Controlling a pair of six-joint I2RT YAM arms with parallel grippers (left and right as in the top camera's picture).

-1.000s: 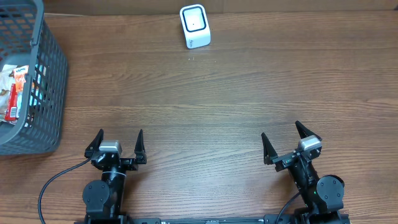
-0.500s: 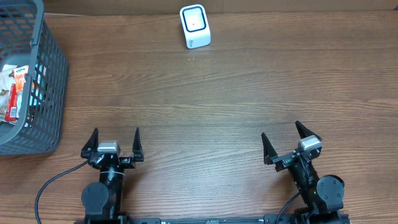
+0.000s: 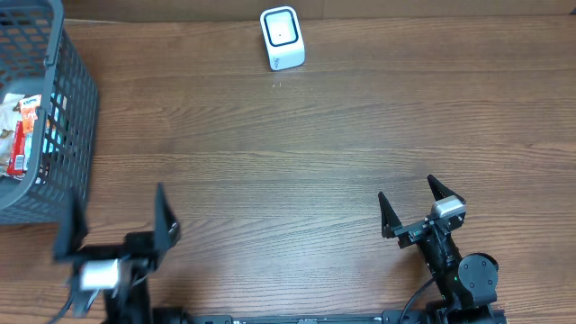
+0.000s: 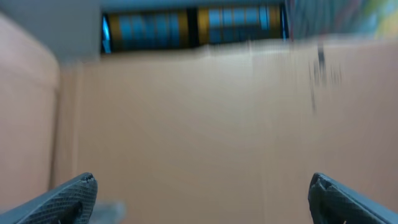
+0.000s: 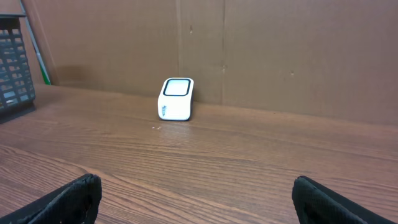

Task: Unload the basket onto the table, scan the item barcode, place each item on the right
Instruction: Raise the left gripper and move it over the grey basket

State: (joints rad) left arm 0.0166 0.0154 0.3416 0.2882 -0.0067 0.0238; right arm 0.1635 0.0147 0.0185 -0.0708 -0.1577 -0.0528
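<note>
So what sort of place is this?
Probably a mock checkout bench, not a real shop: a small white box-shaped barcode scanner stands on a brown wood-grain table, a grey plastic mesh basket holds packaged items, and plain brown board stands behind.

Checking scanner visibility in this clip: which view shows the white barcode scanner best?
The right wrist view: the scanner stands sharp, with its side and top window visible. Overhead shows it small, from above. The blurred left wrist view misses it.

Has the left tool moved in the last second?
Yes. The left tool has swung left in the overhead view, closer to the grey basket, which has stayed put; its jaws stand open.
</note>
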